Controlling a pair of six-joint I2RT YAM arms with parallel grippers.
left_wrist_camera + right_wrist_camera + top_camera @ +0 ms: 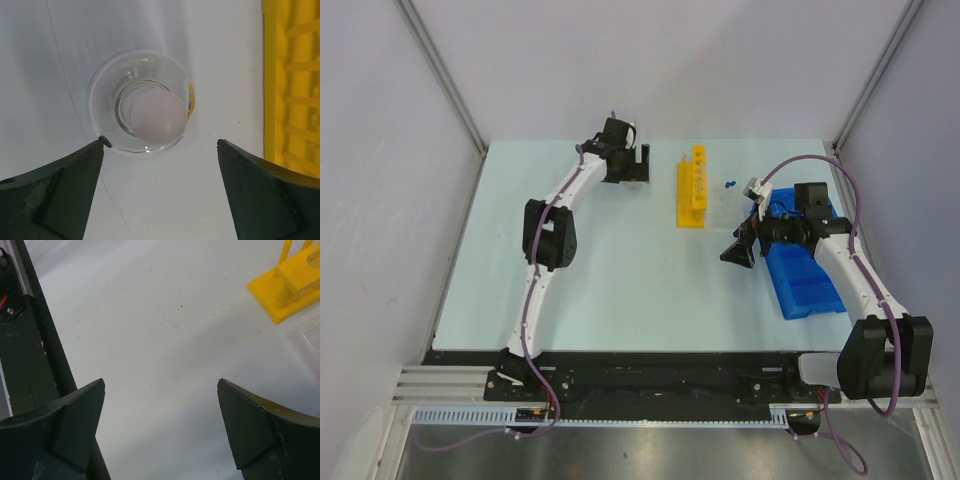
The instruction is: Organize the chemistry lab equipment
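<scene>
A small clear flask with a white stopper (150, 111) stands upright on the pale table, seen from above in the left wrist view. My left gripper (160, 145) hovers over it, open, the flask just ahead of the fingertips and not between them. In the top view this gripper (643, 165) is at the far back and covers the flask. The yellow holed rack (693, 187) stands to its right. My right gripper (730, 248) is open and empty over bare table, left of the blue compartmented bin (802, 276). Thin blue-capped tubes (730, 185) lie beside the rack.
A clear tray (307, 347) lies by the yellow rack's foot (292, 282) in the right wrist view. The rack's long side (295, 90) runs close along the right of the left gripper. Grey walls enclose the table at the back and sides.
</scene>
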